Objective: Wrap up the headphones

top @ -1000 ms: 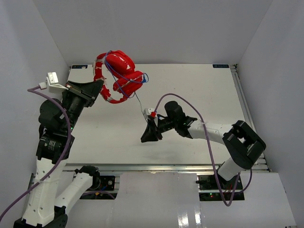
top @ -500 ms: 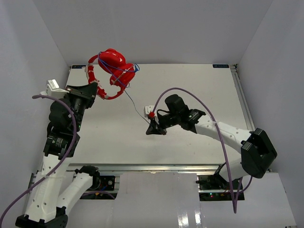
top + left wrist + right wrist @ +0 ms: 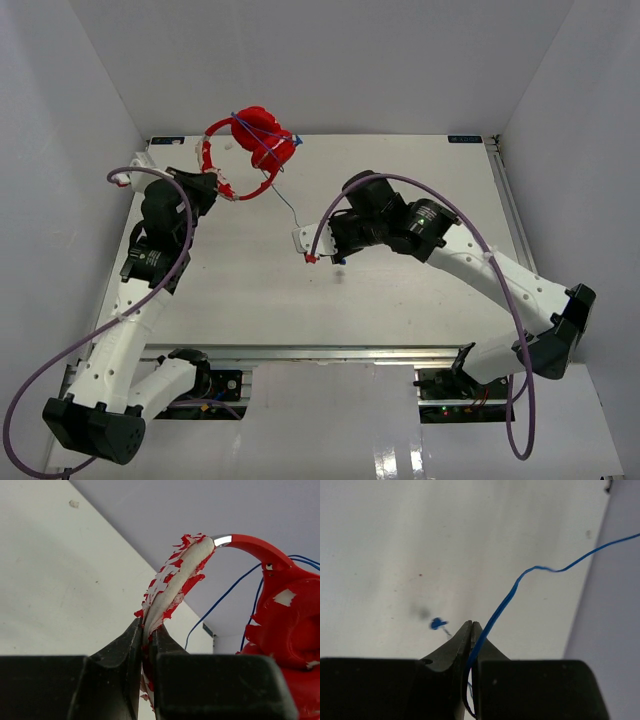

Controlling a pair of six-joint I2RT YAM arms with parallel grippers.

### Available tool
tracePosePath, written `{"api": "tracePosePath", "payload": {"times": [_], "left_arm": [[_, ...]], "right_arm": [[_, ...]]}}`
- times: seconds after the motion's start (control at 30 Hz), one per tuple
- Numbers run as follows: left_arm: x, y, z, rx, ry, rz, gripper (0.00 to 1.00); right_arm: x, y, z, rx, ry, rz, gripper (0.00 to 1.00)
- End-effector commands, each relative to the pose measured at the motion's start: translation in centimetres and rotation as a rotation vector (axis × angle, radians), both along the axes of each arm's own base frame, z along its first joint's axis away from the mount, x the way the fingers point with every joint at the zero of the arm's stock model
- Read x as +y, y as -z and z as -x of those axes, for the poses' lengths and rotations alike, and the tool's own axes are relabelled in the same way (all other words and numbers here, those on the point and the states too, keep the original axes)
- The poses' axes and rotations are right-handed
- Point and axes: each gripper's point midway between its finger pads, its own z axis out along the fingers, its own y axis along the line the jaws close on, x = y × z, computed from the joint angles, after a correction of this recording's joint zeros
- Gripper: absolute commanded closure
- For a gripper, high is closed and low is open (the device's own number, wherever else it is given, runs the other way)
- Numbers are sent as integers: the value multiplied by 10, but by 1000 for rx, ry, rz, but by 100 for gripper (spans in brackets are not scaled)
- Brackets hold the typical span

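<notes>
The red headphones (image 3: 252,148) hang in the air over the table's back left corner. My left gripper (image 3: 210,186) is shut on the headband (image 3: 176,576), whose red skin is peeling off white padding. An earcup (image 3: 290,625) shows at the right of the left wrist view. The thin blue cord (image 3: 288,205) loops round the earcups and runs down to my right gripper (image 3: 310,245), above mid-table. That gripper (image 3: 471,625) is shut on the cord (image 3: 511,596). The blue plug (image 3: 437,624) dangles, blurred, below its fingers.
The white table (image 3: 420,170) lies inside a white-walled enclosure, with walls close behind and at both sides. Thick purple cables (image 3: 400,182) arc over both arms. A metal rail (image 3: 330,352) runs along the near edge.
My right gripper has shut on the cord and moved up and a little back. The left arm has lowered its gripper, and the headphones still hang in about the same place.
</notes>
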Motion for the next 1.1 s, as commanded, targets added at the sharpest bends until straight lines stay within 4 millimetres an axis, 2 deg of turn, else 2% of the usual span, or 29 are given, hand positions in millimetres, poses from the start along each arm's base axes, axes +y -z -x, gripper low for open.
{"api": "tracePosePath", "payload": {"times": [0.0, 0.13, 0.2, 0.3, 0.43, 0.57, 0.7, 0.83, 0.9, 1.07], "left_arm": [[-2, 1, -3, -46, 8, 3, 100], [-9, 31, -2, 9, 61, -44, 100], [-15, 39, 3, 19, 104, -66, 100], [-19, 63, 11, 56, 155, -119, 100], [-28, 84, 25, 86, 239, -159, 100], [-35, 91, 39, 89, 304, -183, 100], [-31, 98, 47, 104, 312, -222, 100], [-34, 102, 50, 109, 340, -247, 100], [-36, 106, 51, 117, 359, -261, 100], [-33, 119, 57, 128, 375, -318, 100]], "right_arm": [[-4, -85, 4, -330, -18, 7, 92], [-1, -114, -4, -502, 39, 26, 92], [1, -130, -9, -556, 76, 0, 92], [7, -146, -7, -584, 89, -37, 92], [20, -160, -11, -618, 119, -59, 92], [35, -171, -15, -631, 139, -84, 92], [56, -165, -3, -610, 96, -66, 92], [67, -158, 7, -635, 67, -36, 92], [70, -161, 5, -660, 75, -30, 92], [69, -184, -7, -732, 129, -46, 92]]}}
